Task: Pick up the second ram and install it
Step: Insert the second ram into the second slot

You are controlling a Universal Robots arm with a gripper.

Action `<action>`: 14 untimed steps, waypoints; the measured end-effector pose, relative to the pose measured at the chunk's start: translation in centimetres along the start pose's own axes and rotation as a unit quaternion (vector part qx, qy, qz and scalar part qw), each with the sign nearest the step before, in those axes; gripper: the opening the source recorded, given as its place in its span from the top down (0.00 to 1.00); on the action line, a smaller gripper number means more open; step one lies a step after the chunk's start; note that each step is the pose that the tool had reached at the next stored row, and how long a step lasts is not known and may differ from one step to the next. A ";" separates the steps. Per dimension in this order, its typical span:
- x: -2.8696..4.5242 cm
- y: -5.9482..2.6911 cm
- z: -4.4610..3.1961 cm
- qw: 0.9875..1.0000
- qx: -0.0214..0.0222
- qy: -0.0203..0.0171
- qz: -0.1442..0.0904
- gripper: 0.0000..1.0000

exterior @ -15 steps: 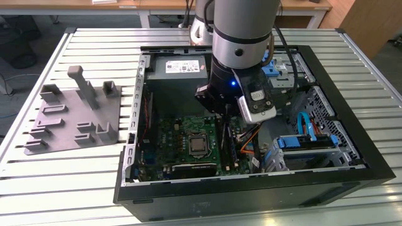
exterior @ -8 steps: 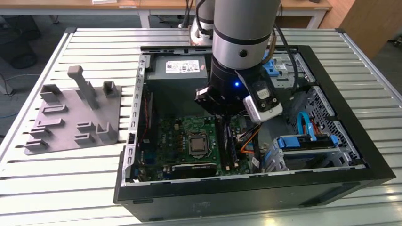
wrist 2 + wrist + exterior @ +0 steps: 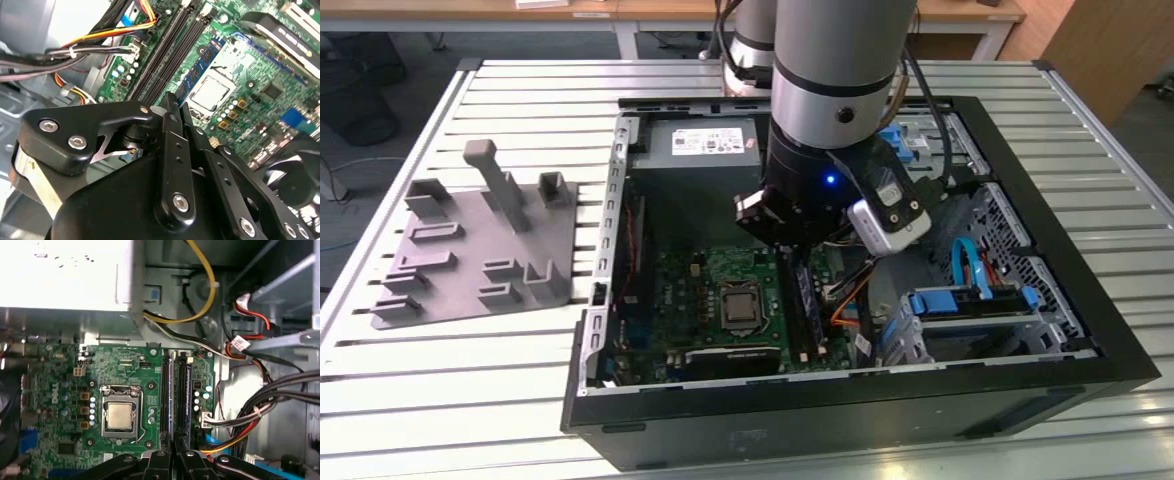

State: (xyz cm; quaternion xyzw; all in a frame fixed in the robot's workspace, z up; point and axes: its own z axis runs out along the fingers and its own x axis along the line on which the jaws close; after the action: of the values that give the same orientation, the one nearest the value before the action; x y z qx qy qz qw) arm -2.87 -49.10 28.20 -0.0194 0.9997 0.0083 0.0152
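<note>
A big black computer case point(image 3: 854, 400) lies open on a white slatted surface point(image 3: 440, 380). Inside it, under the fingers point(image 3: 176, 460), sits a green board point(image 3: 125, 370). A shiny square chip point(image 3: 120, 416) rests on the board, just beside the fingers. Long black slots point(image 3: 166, 390) run away from the fingertips. A silver power box point(image 3: 707, 142) sits at the far end of the case. Orange, yellow and black wires point(image 3: 110, 32) bunch near the slots. A grey holder point(image 3: 487, 250) with pegs stands outside the case, well apart from the fingers.
</note>
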 end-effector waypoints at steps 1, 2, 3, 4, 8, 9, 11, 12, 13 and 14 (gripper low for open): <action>0.00 0.00 0.00 1.000 0.000 0.000 -0.005 0.86; 0.00 0.00 0.00 1.000 0.000 0.000 -0.006 0.86; 0.00 0.00 0.01 1.000 0.000 0.000 -0.006 0.86; 0.00 0.00 0.01 1.000 0.000 0.000 -0.006 0.86; 0.00 0.00 0.01 1.000 0.000 0.000 -0.007 0.86; 0.00 0.00 0.01 1.000 0.000 0.000 -0.007 0.86; 0.00 0.00 0.06 1.000 0.000 0.000 -0.007 0.86; 0.00 0.00 0.09 1.000 0.000 0.000 -0.007 0.86; 0.00 0.00 0.12 1.000 0.000 0.000 -0.007 0.86; 0.00 0.00 0.15 1.000 0.000 0.000 -0.007 0.86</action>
State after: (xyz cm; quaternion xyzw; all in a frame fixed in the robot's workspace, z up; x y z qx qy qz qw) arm -2.87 -49.11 28.05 -0.0266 0.9995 0.0085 0.0152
